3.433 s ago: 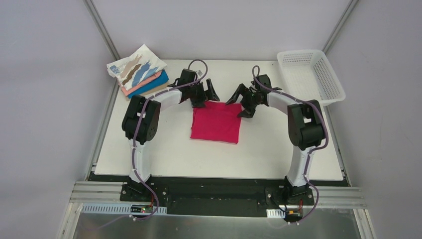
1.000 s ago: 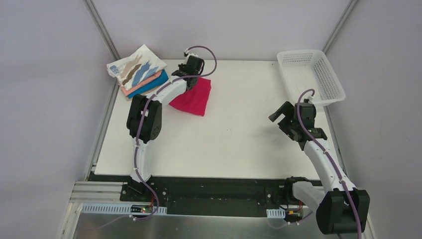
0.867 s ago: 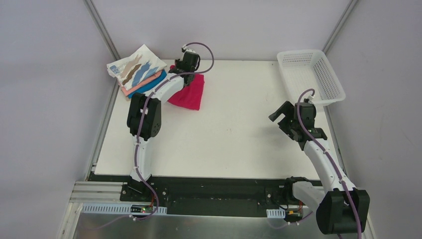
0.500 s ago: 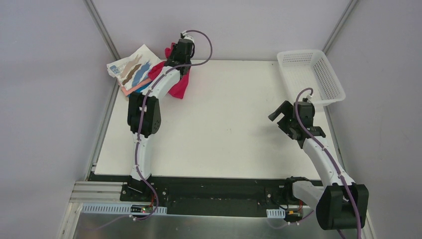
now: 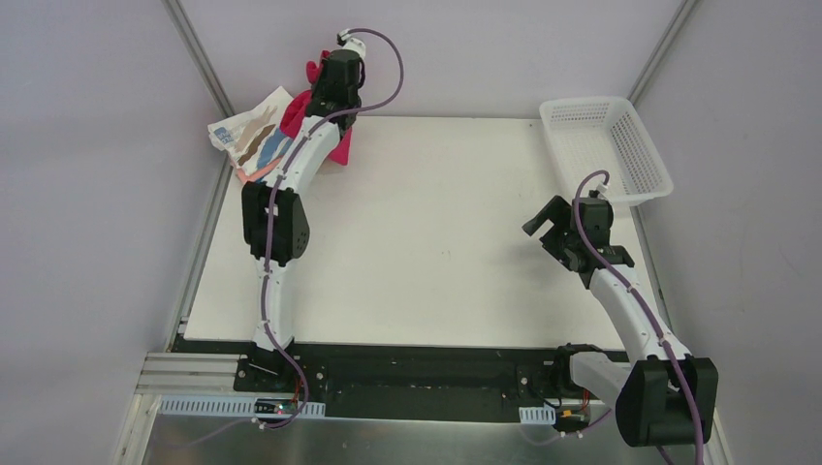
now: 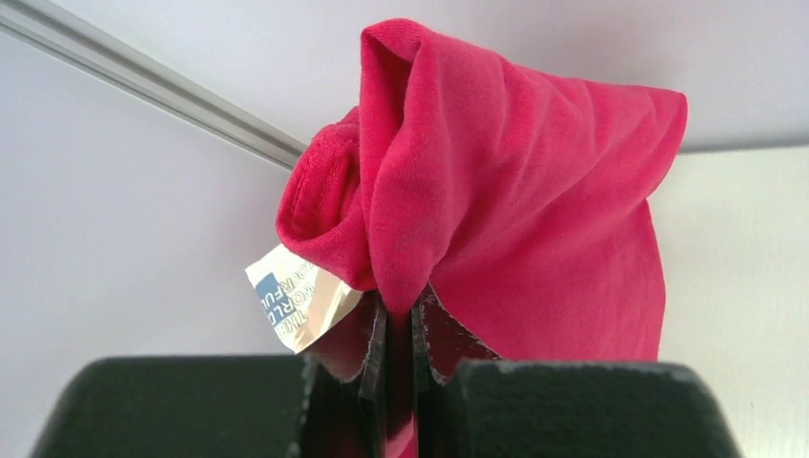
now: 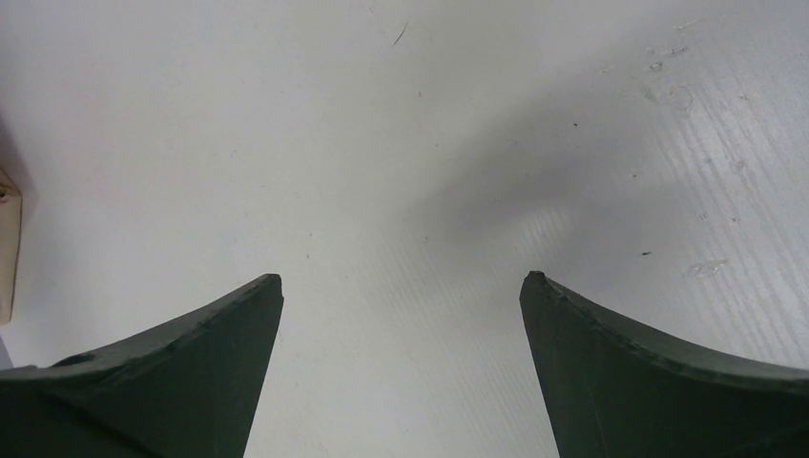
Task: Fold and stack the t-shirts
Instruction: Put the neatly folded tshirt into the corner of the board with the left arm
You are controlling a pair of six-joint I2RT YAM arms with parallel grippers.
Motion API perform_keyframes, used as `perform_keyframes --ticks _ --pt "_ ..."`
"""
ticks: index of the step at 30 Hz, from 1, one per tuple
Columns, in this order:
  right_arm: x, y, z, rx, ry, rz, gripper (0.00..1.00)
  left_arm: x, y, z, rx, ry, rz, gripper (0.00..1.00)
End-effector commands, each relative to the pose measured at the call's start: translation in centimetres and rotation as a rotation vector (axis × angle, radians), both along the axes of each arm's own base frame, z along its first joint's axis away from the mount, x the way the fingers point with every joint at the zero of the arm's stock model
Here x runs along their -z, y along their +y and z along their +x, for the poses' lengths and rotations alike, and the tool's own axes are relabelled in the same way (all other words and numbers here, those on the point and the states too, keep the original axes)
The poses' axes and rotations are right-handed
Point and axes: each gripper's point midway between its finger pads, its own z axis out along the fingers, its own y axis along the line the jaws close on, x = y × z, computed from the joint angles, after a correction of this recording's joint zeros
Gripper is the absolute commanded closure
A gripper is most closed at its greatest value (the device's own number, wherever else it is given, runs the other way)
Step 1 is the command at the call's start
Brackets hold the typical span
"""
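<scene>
My left gripper (image 5: 326, 95) is shut on a bunched fold of the crimson-pink t-shirt (image 5: 339, 143), which hangs lifted at the table's back left. In the left wrist view the cloth (image 6: 515, 210) billows above the pinching gripper (image 6: 399, 310). Below and to the left lies the stack of folded t-shirts (image 5: 254, 138), topped by the white one with tan and blue streaks; its printed corner (image 6: 296, 305) peeks out beside the fingers. My right gripper (image 5: 546, 229) hovers open over bare table at the right, nothing between its fingers (image 7: 401, 281).
A white plastic mesh basket (image 5: 648, 155) stands at the back right corner. The white table (image 5: 436, 252) spreads between the arms. Grey walls and metal frame rails close in the back and sides.
The left gripper has carried the crimson-pink t-shirt up and back-left, off the table and over the stack's right edge. The right arm has risen and moved off to the right.
</scene>
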Motion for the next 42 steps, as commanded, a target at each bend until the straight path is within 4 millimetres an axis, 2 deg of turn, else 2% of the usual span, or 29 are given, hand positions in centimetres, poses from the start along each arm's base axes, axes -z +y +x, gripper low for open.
perform_keyframes --ticks 1,11,15,23,28,32,33,35,42 --pt "-1.1 -0.3 1.0 0.004 -0.049 -0.013 0.01 -7.4 1.4 -0.1 -0.012 -0.178 -0.052 1.0" --pt "-0.8 -0.5 1.0 0.009 -0.037 -0.023 0.01 -9.4 4.9 1.7 -0.068 -0.301 -0.162 1.0" --pt "-0.7 -0.7 1.1 0.016 -0.035 -0.033 0.01 -9.2 6.2 2.1 -0.082 -0.336 -0.228 1.0" --pt "-0.8 -0.9 1.1 0.019 -0.033 -0.044 0.01 -5.6 10.0 3.3 -0.152 -0.33 -0.311 1.0" --pt "-0.8 -1.0 1.2 0.022 -0.033 -0.051 0.01 -3.4 13.2 3.7 -0.215 -0.314 -0.314 1.0" --pt "-0.7 -1.1 1.2 0.023 -0.028 -0.052 0.01 -1.9 15.2 3.5 -0.267 -0.304 -0.327 1.0" --pt "-0.7 -1.1 1.2 0.023 -0.026 -0.054 0.01 -1.6 16.6 3.3 -0.293 -0.308 -0.34 1.0" --pt "-0.6 -1.1 1.2 0.024 -0.023 -0.055 0.01 -0.9 17.7 3.1 -0.316 -0.304 -0.357 1.0" --pt "-0.5 -1.1 1.3 0.024 -0.017 -0.057 0.01 1.2 20.1 2.3 -0.399 -0.294 -0.379 1.0"
